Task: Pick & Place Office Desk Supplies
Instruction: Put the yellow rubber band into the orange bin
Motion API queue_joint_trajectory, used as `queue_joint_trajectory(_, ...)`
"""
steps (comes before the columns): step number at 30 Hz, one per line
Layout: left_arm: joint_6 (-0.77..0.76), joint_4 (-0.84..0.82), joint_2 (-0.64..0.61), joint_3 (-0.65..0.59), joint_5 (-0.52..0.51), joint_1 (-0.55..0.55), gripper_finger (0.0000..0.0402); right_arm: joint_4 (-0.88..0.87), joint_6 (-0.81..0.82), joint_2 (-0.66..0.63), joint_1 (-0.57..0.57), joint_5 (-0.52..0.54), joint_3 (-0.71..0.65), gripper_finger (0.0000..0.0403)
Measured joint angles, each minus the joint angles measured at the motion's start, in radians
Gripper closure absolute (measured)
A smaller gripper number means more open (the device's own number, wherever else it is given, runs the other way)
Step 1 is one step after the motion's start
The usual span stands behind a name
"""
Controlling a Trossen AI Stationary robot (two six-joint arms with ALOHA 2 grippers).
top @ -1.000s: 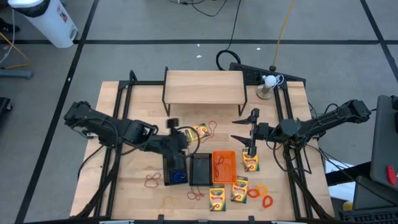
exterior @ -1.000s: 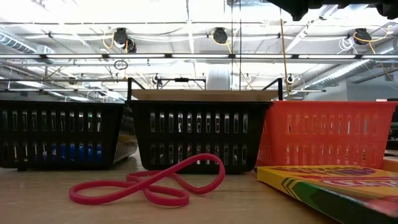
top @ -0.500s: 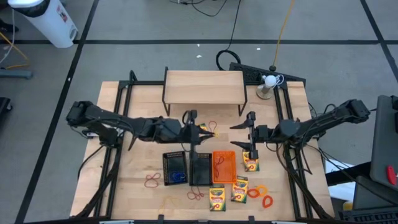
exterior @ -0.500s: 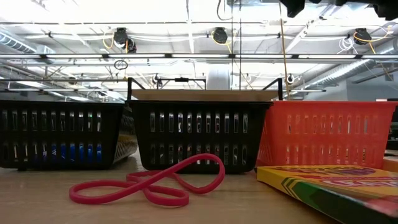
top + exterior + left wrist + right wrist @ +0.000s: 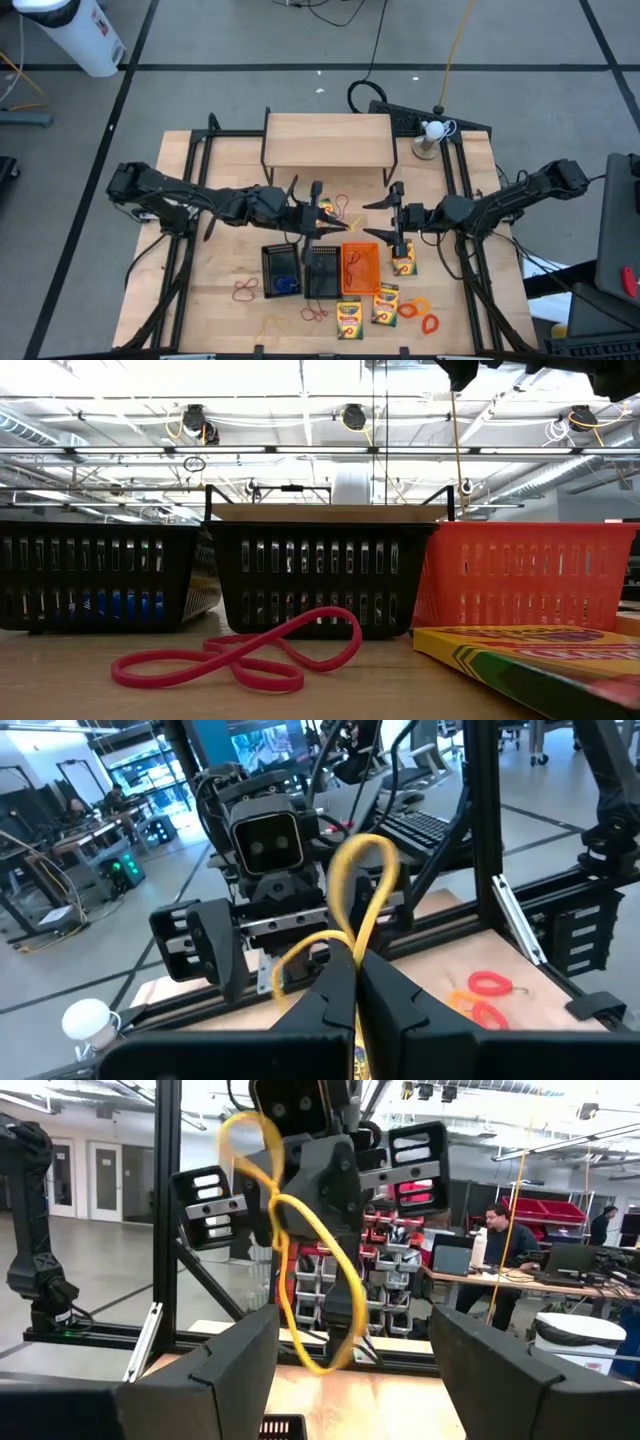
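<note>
The left gripper (image 5: 355, 982), pinched shut on a yellow rubber band (image 5: 352, 895), holds it above the orange tray (image 5: 361, 267) facing the right gripper (image 5: 388, 221), whose fingers are spread wide, so the limp band could slip free during a handover and miss the tray.

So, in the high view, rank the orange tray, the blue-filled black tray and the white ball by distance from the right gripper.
1. orange tray, just below the right gripper.
2. white ball, behind it at the table's back edge.
3. blue-filled black tray, farthest, on the left arm's side.
</note>
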Motion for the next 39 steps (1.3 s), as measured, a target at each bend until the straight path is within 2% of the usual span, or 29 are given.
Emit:
queue_joint_trajectory(10, -0.003, 0.008, 0.0, 0.0, 0.016, 0.013, 0.0401, 0.02, 0.001, 0.009, 0.0, -0.002, 0.0, 0.0156)
queue_joint_trajectory(16, -0.018, 0.028, 0.0, 0.0, 0.069, 0.029, 0.0401, 0.023, 0.012, 0.009, 0.0, -0.002, 0.0, 0.0156)
queue_joint_trajectory(33, -0.026, 0.033, 0.009, 0.0, 0.071, 0.034, 0.0401, 0.04, 0.025, 0.009, -0.002, -0.029, 0.0, 0.0156)
queue_joint_trajectory(39, -0.027, 0.06, 0.058, 0.0, 0.094, 0.039, 0.0401, 0.046, 0.054, 0.009, -0.017, -0.106, 0.0, 0.0156)
